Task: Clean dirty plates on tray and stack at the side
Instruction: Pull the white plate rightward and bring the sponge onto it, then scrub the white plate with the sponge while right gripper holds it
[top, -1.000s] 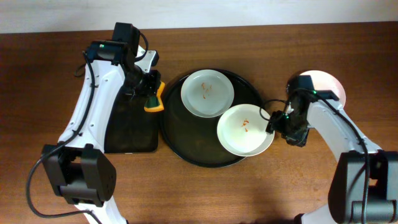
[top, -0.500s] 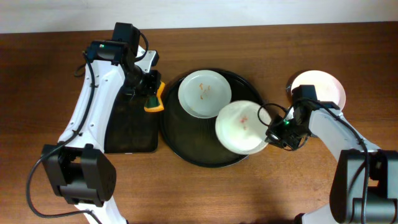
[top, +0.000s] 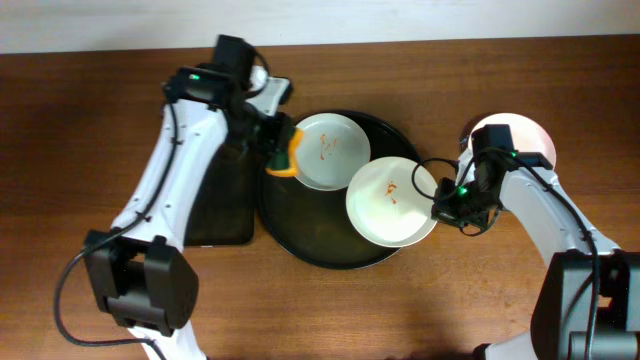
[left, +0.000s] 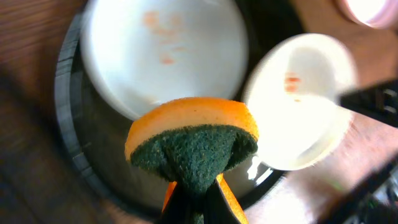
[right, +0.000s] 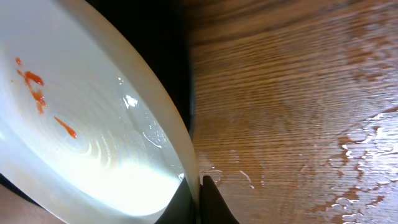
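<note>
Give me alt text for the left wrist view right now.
An orange-and-green sponge pinched in the left gripper hangs over the black tray. Behind it are the upper-left plate and the right-hand plate, both white with orange-red smears.

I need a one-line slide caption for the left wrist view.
Left pincer holds an orange sponge above two sauce-smeared plates and a black tray.
</note>
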